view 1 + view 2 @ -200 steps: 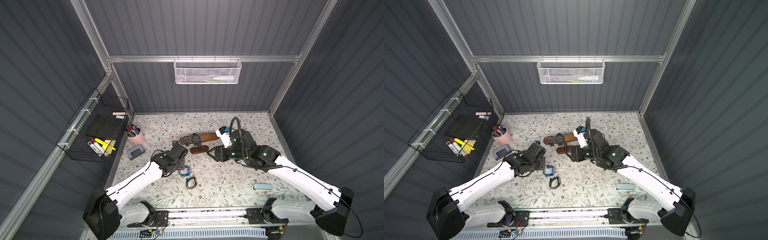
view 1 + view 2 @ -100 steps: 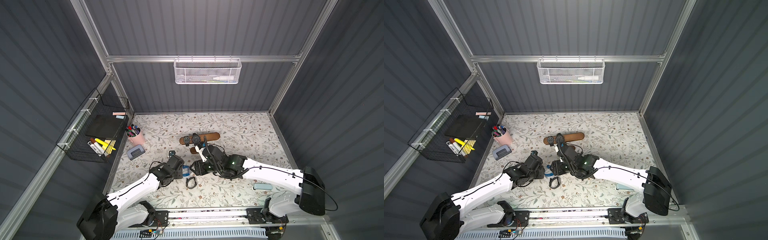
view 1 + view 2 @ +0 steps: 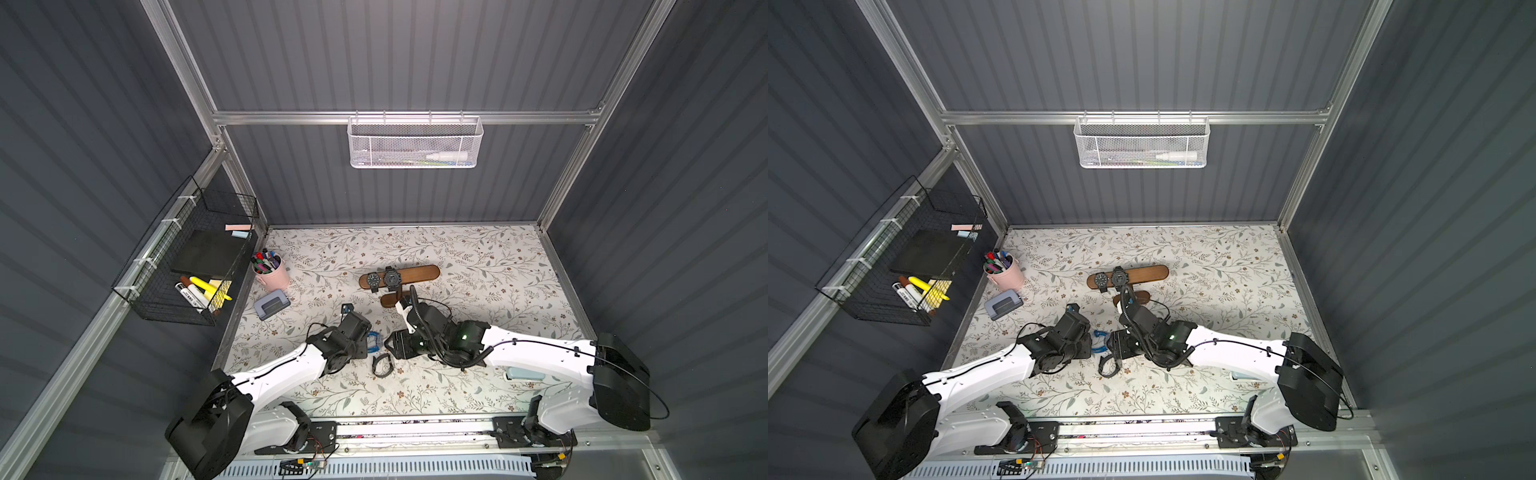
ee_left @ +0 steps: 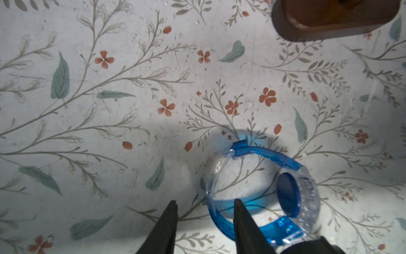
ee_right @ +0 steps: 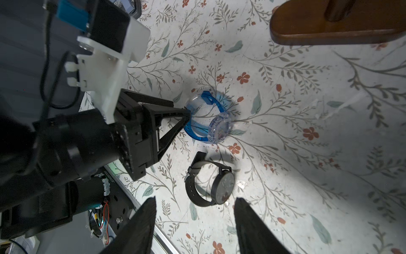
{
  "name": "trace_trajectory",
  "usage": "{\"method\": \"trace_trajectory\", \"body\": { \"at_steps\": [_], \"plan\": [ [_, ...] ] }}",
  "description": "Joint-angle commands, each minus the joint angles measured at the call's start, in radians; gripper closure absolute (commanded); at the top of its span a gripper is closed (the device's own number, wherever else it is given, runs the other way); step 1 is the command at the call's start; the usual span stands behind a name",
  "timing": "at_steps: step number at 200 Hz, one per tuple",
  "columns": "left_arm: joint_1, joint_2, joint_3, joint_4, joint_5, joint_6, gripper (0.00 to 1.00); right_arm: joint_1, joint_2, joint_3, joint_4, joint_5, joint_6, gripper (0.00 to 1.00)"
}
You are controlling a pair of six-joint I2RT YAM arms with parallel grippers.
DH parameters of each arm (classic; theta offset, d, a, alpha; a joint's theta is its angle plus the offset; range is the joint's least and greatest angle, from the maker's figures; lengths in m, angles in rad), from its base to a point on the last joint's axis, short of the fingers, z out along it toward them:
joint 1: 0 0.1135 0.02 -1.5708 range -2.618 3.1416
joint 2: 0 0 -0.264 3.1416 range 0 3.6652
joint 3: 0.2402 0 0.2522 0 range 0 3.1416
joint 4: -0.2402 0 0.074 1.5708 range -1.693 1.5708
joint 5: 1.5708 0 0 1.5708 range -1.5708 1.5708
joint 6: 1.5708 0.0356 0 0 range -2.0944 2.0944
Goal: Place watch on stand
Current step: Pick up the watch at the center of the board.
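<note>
1. Since a second ago the right arm has left the stand (image 3: 415, 274) and swung down to the lower middle of both top views. The left arm has edged in beside it.
2. The left gripper (image 4: 205, 201) is spread and pinches nothing. One finger appears inside the loop of the blue watch (image 4: 287, 193) and the other outside. This probably sets up a pinch on the strap that leaves the loop free for the bar.
3. The right gripper (image 5: 195, 199) is spread and empty, just short of the black watch (image 5: 222, 187), likely lining up on it.
4. Both watches lie on the table (image 3: 478, 257), low centre in the top views, below the stand's base and apart from it and from each other.
5. The blue watch has a translucent strap closed in a ring and a clear round case, and it rests on edge. The black watch has a dark dial and a matte looped strap.
6. Two dark watches (image 3: 390, 277) already sit on the bar's left half; its right half is bare.
</note>
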Motion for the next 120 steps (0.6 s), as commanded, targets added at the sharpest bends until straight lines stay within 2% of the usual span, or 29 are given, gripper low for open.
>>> {"method": "trace_trajectory", "body": {
  "at_steps": [1,24,62,78,90,120],
  "plan": [
    [-0.004,0.031,-0.012,0.051,0.008,0.004,0.59,0.004,-0.016,0.04,-0.029,0.002,-0.008,0.4],
    [-0.004,0.041,-0.032,0.112,0.05,0.008,0.62,0.004,-0.015,0.04,-0.03,-0.004,-0.007,0.4],
    [-0.004,0.063,-0.014,0.105,0.037,0.025,0.62,0.004,0.001,0.037,-0.019,-0.006,0.004,0.4],
    [-0.004,0.077,-0.011,0.113,0.038,0.033,0.66,0.004,0.012,0.039,-0.018,-0.015,0.003,0.4],
    [-0.004,0.091,-0.003,0.115,0.044,0.037,0.72,0.004,0.018,0.036,-0.018,-0.018,0.005,0.4],
    [-0.004,0.089,-0.002,0.107,0.052,0.032,1.0,0.004,0.001,0.029,-0.021,-0.008,0.003,0.4]
  ]
}}
